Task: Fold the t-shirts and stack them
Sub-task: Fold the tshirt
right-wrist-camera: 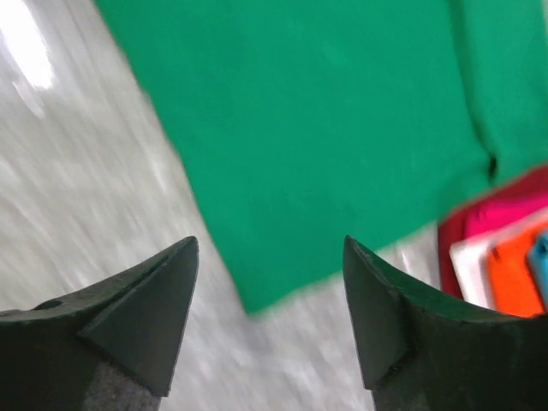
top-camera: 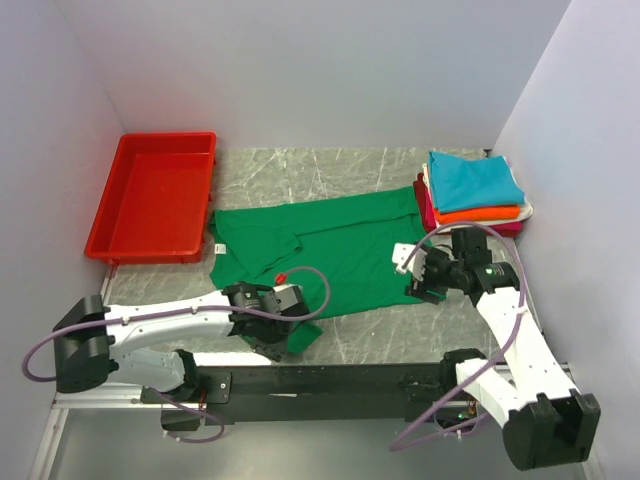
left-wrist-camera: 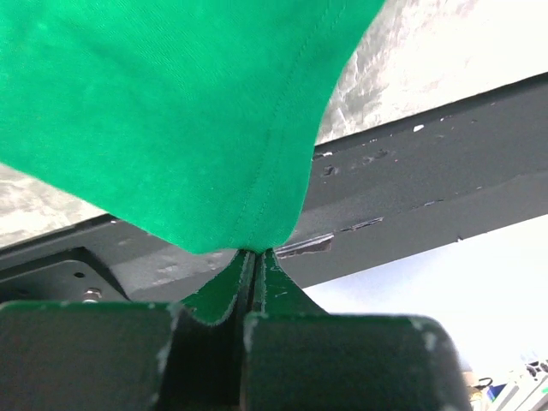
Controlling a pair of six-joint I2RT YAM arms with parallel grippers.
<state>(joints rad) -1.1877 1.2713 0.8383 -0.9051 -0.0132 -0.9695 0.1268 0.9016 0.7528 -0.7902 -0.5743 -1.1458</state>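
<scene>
A bright green t-shirt [top-camera: 330, 245] lies spread on the marble tabletop, its white neck label [top-camera: 220, 248] at the left. My left gripper [top-camera: 285, 330] is shut on the shirt's near sleeve edge; in the left wrist view the green cloth [left-wrist-camera: 171, 120] hangs from the pinched fingertips [left-wrist-camera: 253, 253]. My right gripper [top-camera: 418, 272] hovers open over the shirt's near right corner [right-wrist-camera: 257, 295], nothing between its fingers. A stack of folded t-shirts [top-camera: 475, 190], teal on top, then orange, white and red, sits at the back right and shows at the right wrist view's edge [right-wrist-camera: 505, 257].
A red plastic tray [top-camera: 155, 195] stands at the back left against the wall. White walls close in on the left, back and right. The black mounting rail [top-camera: 330, 378] runs along the near table edge between the arm bases.
</scene>
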